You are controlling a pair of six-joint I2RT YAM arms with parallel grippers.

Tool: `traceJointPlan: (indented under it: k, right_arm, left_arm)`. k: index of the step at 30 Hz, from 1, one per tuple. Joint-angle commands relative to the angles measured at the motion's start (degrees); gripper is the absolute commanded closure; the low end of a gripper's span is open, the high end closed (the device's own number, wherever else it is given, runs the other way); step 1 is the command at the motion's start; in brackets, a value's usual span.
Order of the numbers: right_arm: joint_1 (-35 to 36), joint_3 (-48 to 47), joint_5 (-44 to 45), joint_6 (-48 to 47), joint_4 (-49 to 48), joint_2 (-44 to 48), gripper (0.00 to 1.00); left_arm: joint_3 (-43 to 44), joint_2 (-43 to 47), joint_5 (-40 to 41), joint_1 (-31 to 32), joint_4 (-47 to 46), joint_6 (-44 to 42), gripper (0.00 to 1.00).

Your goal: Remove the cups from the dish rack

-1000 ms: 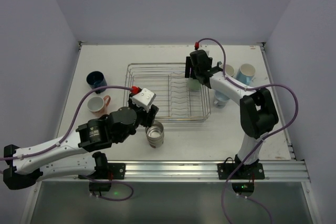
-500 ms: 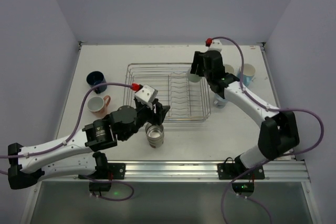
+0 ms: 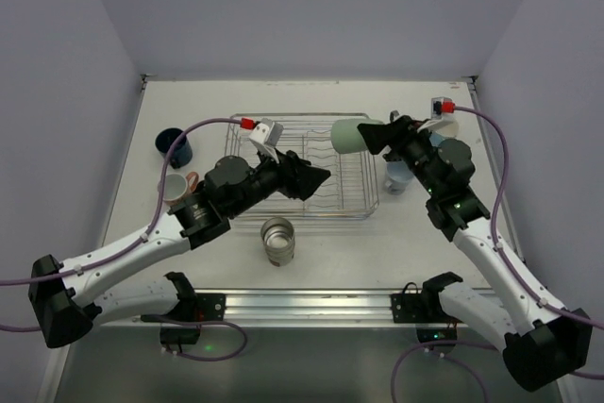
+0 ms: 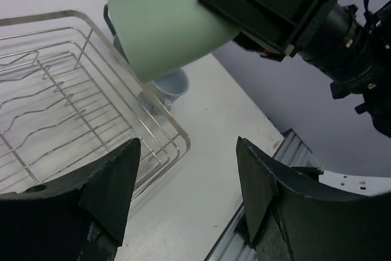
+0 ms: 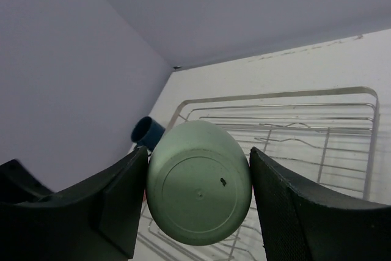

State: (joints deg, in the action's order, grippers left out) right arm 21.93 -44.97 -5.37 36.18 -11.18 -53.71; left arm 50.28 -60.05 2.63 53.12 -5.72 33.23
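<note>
- Filling the top view, the white table (image 3: 377,243) carries everything else.
- The dish rack (image 3: 293,117) sits at the table's centre, with its plate-divider prongs in its right half.
- The left gripper (image 3: 319,177) hovers over the rack's middle, pointing toward 3 o'clock. Its jaws stand apart with nothing between them, as the left wrist view (image 4: 187,151) shows.
- The right gripper (image 3: 363,135) reaches in from 3 o'clock and is clamped on the mint green cup (image 3: 347,135).
- That cup lies on its side in the air above the rack's 2 o'clock corner. Its flat base faces the right wrist camera (image 5: 198,191) between the two fingers.
- A metal cup (image 3: 277,240) stands on the table at 6 o'clock of the rack, just outside the wire.
- A light blue cup (image 3: 396,176) stands at 3 o'clock, just beside the rack.
- A navy cup (image 3: 175,145) stands well apart at 9 o'clock.
- A salmon pink mug (image 3: 175,188) sits at 8 o'clock, partly hidden by the left arm.
</note>
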Motion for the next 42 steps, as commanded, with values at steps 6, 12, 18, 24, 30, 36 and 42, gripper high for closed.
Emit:
traceJointPlan:
  k: [6, 12, 18, 24, 30, 36, 42]
  right_arm:
    - [-4.79, 5.41, -21.17, 12.68, -11.05, 6.78, 0.77]
    - [-4.79, 9.02, -29.16, 20.93, -20.88, 3.01, 0.77]
    - [-4.79, 9.99, -28.91, 21.12, -22.13, 2.12, 0.76]
    - [-4.79, 9.64, -28.13, 19.29, -19.95, 1.86, 0.31]
    - [-4.79, 2.53, -7.23, 6.65, 5.18, 7.21, 0.01]
    - [-6.64, -2.22, 12.79, -2.07, 15.13, 15.81, 0.01]
    - [-6.82, -8.64, 24.51, -7.44, 20.32, 24.34, 0.01]
  left_arm:
    - [1.75, -5.95, -14.40, -6.80, -13.26, 11.50, 0.27]
    - [1.49, -9.82, -20.21, -7.51, -21.61, 13.08, 0.27]
    - [0.78, -10.08, -21.53, -7.42, -27.76, 13.17, 0.49]
    - [3.24, -11.67, -22.67, -7.42, -27.07, 11.68, 1.00]
    - [12.01, -12.72, -18.30, -4.36, -11.98, -0.07, 1.00]
    - [23.10, -18.60, -6.94, 6.11, 3.51, -12.32, 1.00]
    - [28.28, -25.54, -6.69, 9.00, 10.01, -14.07, 1.00]
